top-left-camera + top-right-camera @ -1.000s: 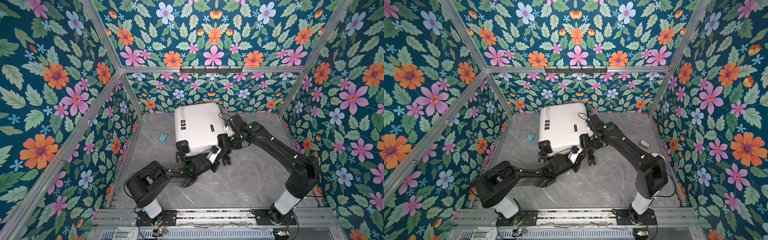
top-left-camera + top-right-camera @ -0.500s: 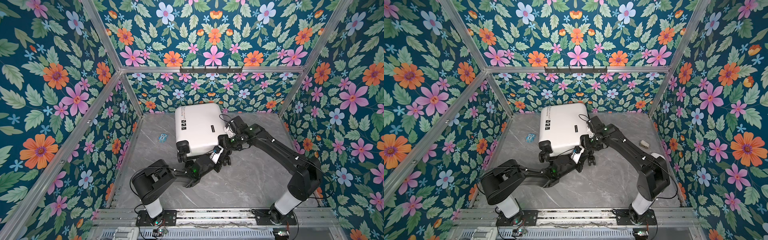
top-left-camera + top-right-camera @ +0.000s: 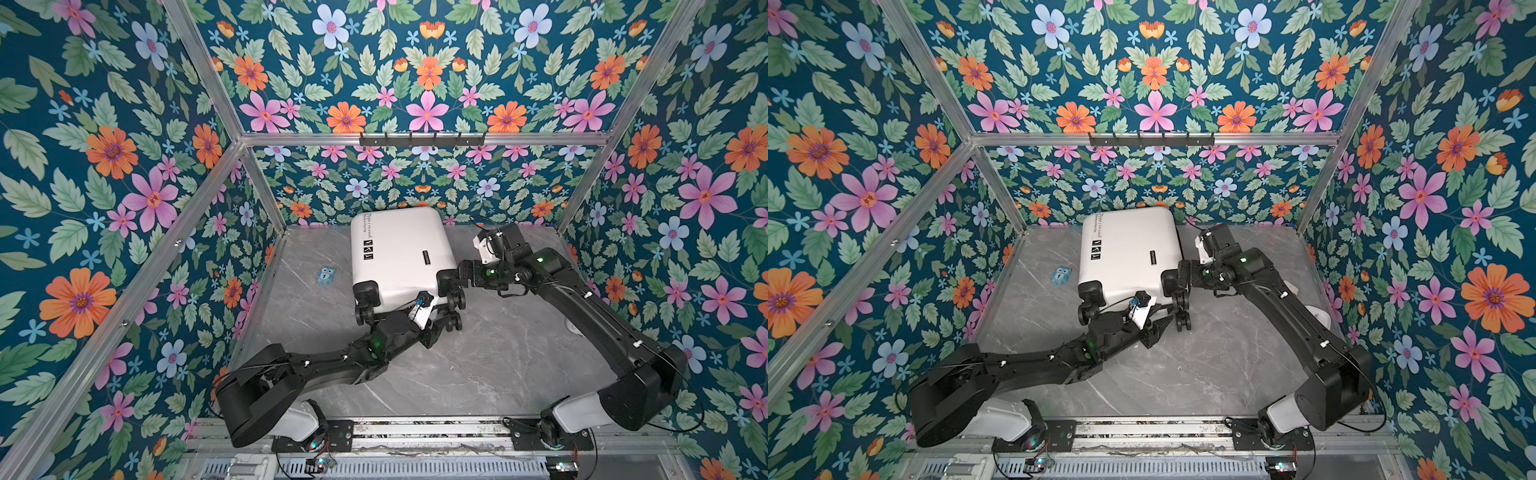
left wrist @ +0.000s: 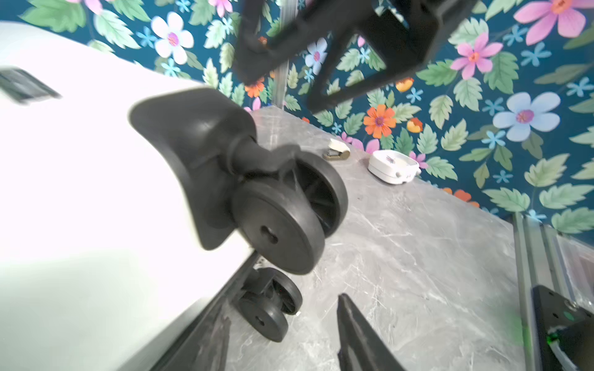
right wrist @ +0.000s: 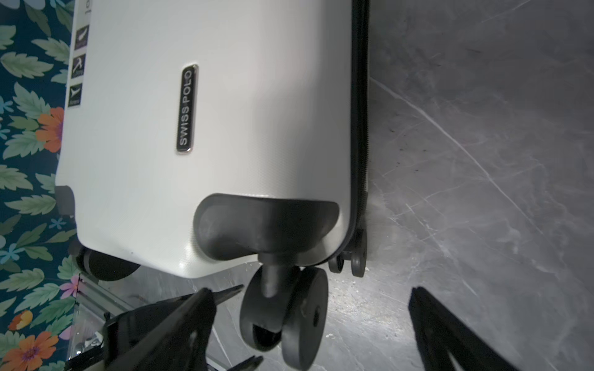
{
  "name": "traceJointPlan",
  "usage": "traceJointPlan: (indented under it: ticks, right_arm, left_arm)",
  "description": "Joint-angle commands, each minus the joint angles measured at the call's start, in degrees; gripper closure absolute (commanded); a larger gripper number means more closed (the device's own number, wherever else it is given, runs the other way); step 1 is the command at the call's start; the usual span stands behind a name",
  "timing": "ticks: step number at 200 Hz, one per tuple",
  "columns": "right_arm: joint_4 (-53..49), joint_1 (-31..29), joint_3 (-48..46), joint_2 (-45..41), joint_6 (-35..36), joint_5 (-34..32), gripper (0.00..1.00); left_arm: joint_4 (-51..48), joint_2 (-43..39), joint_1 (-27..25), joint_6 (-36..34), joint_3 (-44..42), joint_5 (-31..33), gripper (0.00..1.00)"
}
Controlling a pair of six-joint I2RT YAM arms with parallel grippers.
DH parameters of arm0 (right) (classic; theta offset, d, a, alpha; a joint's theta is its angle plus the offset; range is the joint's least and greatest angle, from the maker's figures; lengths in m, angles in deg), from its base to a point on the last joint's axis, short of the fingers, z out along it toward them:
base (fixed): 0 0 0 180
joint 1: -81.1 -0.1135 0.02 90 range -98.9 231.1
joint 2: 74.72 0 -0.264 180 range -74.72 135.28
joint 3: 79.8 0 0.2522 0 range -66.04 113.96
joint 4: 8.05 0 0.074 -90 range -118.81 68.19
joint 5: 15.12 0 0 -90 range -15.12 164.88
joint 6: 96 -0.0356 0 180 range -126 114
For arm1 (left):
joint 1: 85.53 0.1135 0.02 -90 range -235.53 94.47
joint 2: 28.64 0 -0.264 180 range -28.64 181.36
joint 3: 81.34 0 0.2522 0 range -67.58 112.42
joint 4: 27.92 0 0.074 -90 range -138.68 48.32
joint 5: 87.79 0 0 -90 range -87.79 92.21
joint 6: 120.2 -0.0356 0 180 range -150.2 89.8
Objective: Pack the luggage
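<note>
Releasing the luggage [image 3: 399, 257]: left gripper [image 3: 1156, 330] and right gripper [image 3: 457, 276] are now standing open and empty beside its wheels [image 3: 455, 297]. Zipped shut, it is lying flat at the bench's [image 3: 498, 353] back edge; packing is probably finishing.

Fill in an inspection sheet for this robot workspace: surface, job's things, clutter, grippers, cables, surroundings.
Surface: grey marble-patterned table, flat.
Job's things: white suitcase lies flat and closed, wheels toward the arm bases.
Clutter: small blue toy left of the suitcase; white box and cream thing by a wall.
Grippers: left gripper open by the near wheels, holding nothing; right gripper open, corner wheel between its fingers, not clamped.
Cables: black cable loops at the left wrist; second cable hangs under the right wrist.
Surroundings: floral walls, metal frame, black hook rail at the back.
</note>
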Motion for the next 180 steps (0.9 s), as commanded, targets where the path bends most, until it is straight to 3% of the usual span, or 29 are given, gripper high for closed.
traceJointPlan:
  ticks: [1,38,57,83,131,180]
  right_arm:
    - [2.95,3.31,-3.22,-2.80,-0.79,0.35,0.09]
    - [11.30,11.01,-13.09,-8.20,-2.99,7.30,0.12]
    - [12.67,11.69,-15.86,-8.22,-2.64,7.36,0.12]
    - [14.93,11.73,-20.08,-7.76,-1.90,9.38,0.21]
    - [28.15,11.76,-32.26,-12.37,-3.82,9.80,0.17]
    - [31.03,11.91,-30.73,-2.66,-2.83,12.81,0.12]
  left_arm:
    - [-10.10,-3.40,0.00,0.97,1.90,4.38,0.46]
    - [-25.75,-4.02,0.09,5.80,11.86,9.07,0.40]
    - [-34.33,-1.50,0.51,9.45,18.31,9.66,0.39]
    - [-40.75,1.44,0.87,13.49,24.35,8.23,0.39]
    - [-44.30,-0.37,2.37,20.61,26.64,12.18,0.39]
    - [-54.85,-5.65,2.99,22.06,27.56,21.42,0.37]
